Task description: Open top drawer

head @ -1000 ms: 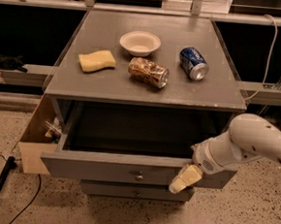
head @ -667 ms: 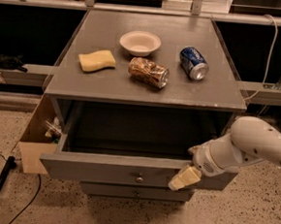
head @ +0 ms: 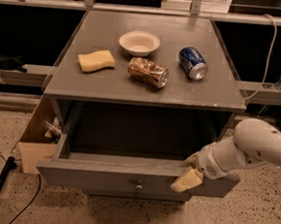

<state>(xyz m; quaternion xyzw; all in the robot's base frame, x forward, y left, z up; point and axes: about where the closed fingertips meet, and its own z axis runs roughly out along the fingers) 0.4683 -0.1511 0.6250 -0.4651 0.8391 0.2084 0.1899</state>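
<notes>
Tool (head: 188, 171) at top drawer (head: 91, 178) front, knob (head: 138, 186) just left of it; whether it grips, cannot tell. Pull straight and level so you avoid racking.

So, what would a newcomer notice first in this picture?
The top drawer stands pulled far out toward the camera, and the gripper sits at the right part of its front edge. On the cabinet top behind it lie a yellow sponge, a white bowl and a blue can on its side.
</notes>
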